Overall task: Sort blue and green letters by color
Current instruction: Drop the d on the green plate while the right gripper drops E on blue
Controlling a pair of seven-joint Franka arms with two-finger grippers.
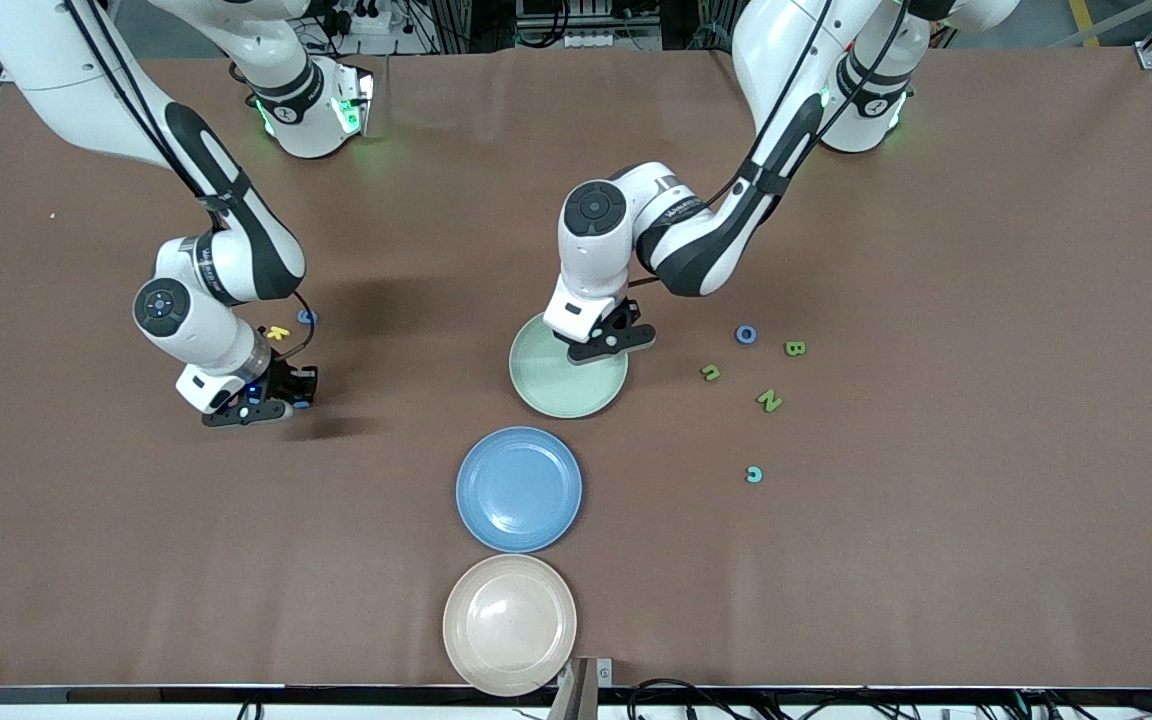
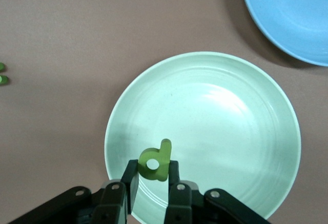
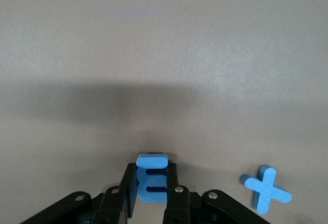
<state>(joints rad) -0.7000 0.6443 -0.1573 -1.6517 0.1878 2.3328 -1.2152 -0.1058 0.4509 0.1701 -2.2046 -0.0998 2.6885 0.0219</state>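
My left gripper (image 2: 152, 168) is shut on an olive green letter d (image 2: 156, 161) and hangs over the pale green plate (image 2: 230, 131), near its rim; the same gripper (image 1: 608, 343) shows above that plate (image 1: 576, 395) in the front view. My right gripper (image 3: 152, 177) is shut on a blue letter E (image 3: 152, 182), low at the table toward the right arm's end (image 1: 266, 402). A blue X (image 3: 266, 188) lies flat beside it. Toward the left arm's end lie a blue O (image 1: 746, 334), green B (image 1: 794, 348), green u (image 1: 711, 373), green N (image 1: 769, 400) and teal C (image 1: 754, 474).
A blue plate (image 1: 519, 489) and a beige plate (image 1: 509, 624) stand in a row nearer to the front camera than the green plate. A yellow letter (image 1: 279, 332) and a small blue letter (image 1: 307, 316) lie by the right arm's wrist.
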